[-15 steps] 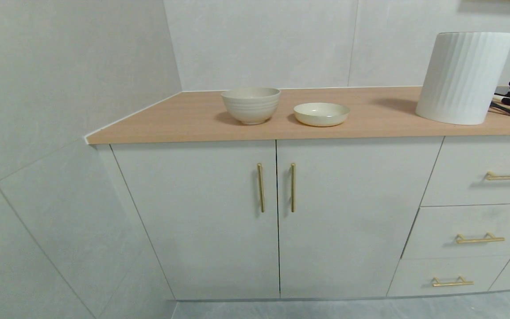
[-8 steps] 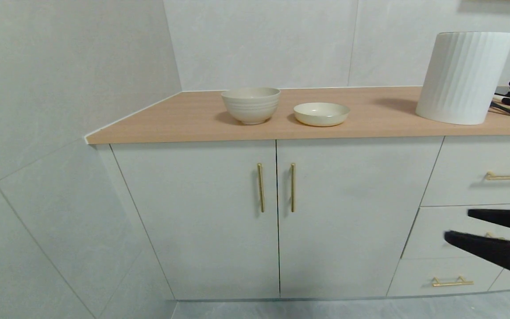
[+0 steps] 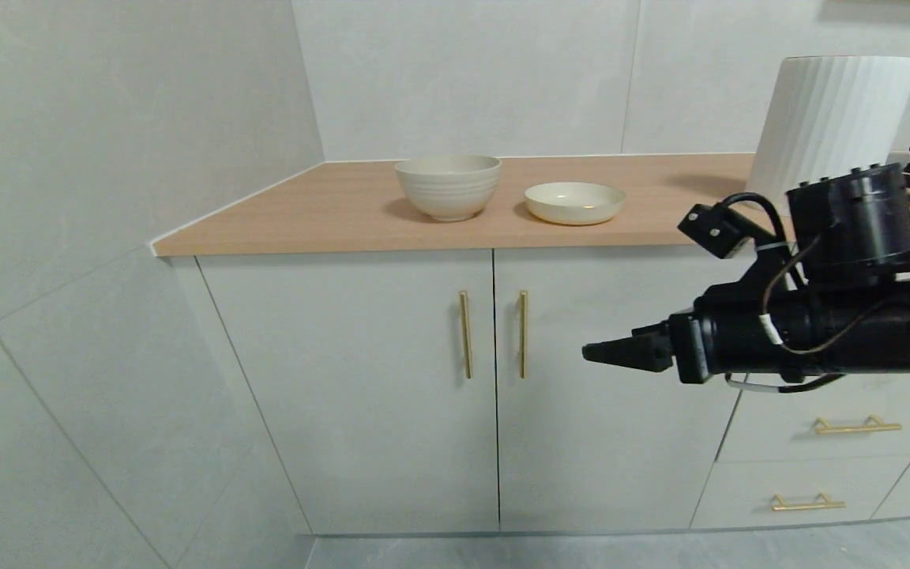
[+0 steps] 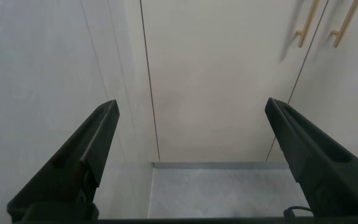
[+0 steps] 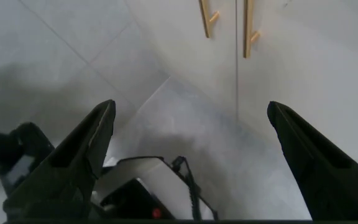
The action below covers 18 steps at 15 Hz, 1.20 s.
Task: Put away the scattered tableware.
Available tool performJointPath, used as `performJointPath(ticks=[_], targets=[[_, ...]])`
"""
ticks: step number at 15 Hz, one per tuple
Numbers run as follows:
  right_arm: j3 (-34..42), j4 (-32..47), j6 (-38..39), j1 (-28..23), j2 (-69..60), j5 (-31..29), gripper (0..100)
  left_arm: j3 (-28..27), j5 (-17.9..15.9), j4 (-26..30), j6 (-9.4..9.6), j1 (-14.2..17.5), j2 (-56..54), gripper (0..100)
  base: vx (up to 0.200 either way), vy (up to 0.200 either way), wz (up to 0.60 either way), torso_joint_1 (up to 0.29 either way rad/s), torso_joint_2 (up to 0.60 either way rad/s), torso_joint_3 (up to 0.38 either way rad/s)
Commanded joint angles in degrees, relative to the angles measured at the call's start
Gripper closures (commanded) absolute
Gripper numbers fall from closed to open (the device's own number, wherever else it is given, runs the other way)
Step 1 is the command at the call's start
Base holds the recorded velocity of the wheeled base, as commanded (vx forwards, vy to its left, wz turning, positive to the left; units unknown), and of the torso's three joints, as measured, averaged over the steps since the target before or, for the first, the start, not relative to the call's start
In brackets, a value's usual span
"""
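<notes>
Opening the door (image 3: 621,442) looks next: right gripper (image 3: 591,352), spread wide, should take handle (image 3: 523,334) mid-bar; pull along hinge arc; bowl (image 3: 447,186), dish (image 3: 574,202) wait.

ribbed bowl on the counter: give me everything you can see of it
The bowl is deep, round and pale beige, with a matte finish and horizontal ridges around its upper outer wall; the material could be ceramic or plastic. It stands upright, mouth up, and what shows of the inside looks empty. It sits on the wooden countertop toward the left corner, beside the shallow dish but apart from it.
</notes>
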Motion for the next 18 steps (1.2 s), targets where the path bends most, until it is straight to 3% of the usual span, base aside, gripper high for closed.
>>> performJointPath(ticks=[1,4,7,9,18], targets=[[-5.90,-3.18,1.53,1.69,11.76,-0.10,0,0.00,0.02,-0.01,-0.08,-0.01,0.09,0,0.000,0.000,0.00,0.000,0.00,0.000],[-6.95,-9.68,5.84,2.66,16.33,-0.54,0,0.00,0.02,-0.01,-0.08,-0.01,0.09,0,0.000,0.000,0.00,0.000,0.00,0.000],[-6.77,-20.93,8.65,3.01,23.53,-2.30,0,0.00,0.02,-0.01,-0.08,-0.01,0.09,0,0.000,0.000,0.00,0.000,0.00,0.000],[-7.04,-23.92,8.83,3.01,25.64,-4.68,0,0.00,0.02,-0.01,-0.08,-0.01,0.09,0,0.000,0.000,0.00,0.000,0.00,0.000],[-7.39,-35.96,13.04,3.01,31.44,-4.85,0,0.00,0.02,-0.01,-0.08,-0.01,0.09,0,0.000,0.000,0.00,0.000,0.00,0.000]])
